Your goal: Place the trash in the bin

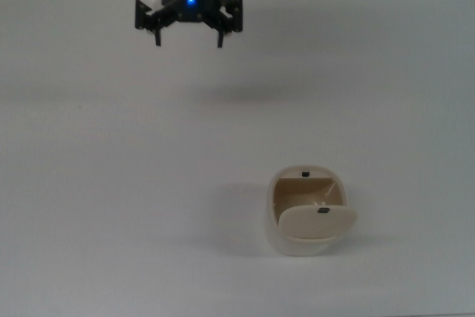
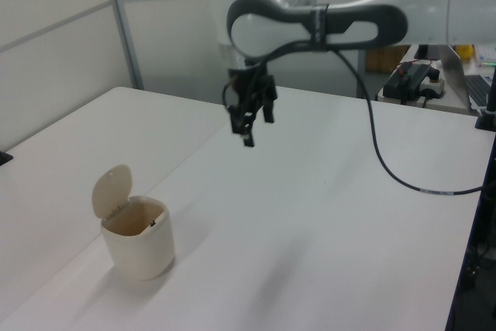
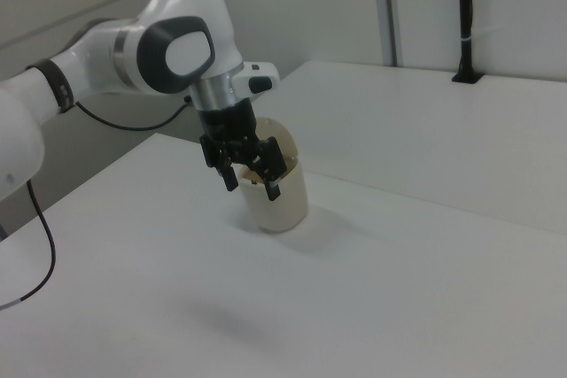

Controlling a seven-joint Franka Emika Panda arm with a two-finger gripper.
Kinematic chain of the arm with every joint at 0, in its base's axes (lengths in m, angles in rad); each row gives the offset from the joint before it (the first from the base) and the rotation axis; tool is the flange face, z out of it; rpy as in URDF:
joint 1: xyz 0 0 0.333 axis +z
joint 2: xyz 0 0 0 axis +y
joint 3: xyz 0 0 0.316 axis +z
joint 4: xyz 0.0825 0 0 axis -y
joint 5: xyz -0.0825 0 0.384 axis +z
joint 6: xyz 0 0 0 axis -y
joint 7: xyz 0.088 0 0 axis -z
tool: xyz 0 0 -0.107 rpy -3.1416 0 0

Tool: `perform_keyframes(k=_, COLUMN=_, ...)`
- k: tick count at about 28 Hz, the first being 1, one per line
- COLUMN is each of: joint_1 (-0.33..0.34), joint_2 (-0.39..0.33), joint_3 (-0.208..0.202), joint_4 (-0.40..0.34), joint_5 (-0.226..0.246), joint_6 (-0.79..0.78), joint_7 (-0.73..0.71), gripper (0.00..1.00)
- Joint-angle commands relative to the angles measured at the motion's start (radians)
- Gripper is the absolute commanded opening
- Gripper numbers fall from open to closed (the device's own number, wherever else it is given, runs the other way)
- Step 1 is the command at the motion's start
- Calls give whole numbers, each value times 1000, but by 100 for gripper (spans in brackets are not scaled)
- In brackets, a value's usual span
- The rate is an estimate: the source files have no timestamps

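Observation:
The cream bin (image 1: 273,234) stands on the white table with its oval flap lid (image 1: 318,220) hinged up, showing a tan inside. In the left view the bin (image 2: 141,252) is near the left front; in the right view the bin (image 3: 285,208) is partly behind my fingers. My gripper (image 1: 188,41) hangs in the air far from the bin, toward the top view's upper left, open with nothing between its fingers. It shows raised well above the table in the left view (image 2: 257,125). No trash shows in any view.
The white table (image 1: 111,183) spreads wide around the bin. A black cable (image 2: 387,168) trails from the arm over the left view's right side. Wall panels stand behind the table, and a black post (image 3: 463,15) rises at its far edge in the right view.

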Motion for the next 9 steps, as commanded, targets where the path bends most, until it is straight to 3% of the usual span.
perform_keyframes(k=1, joint_1=-47, joint_2=-43, joint_3=-2, joint_4=-31, joint_5=17, joint_6=-55, joint_7=-97, gripper=100)
perform_keyframes(k=9, joint_1=-76, joint_2=-50, joint_3=-28, joint_4=-31, joint_5=12, joint_6=-61, joint_7=-116, gripper=100)
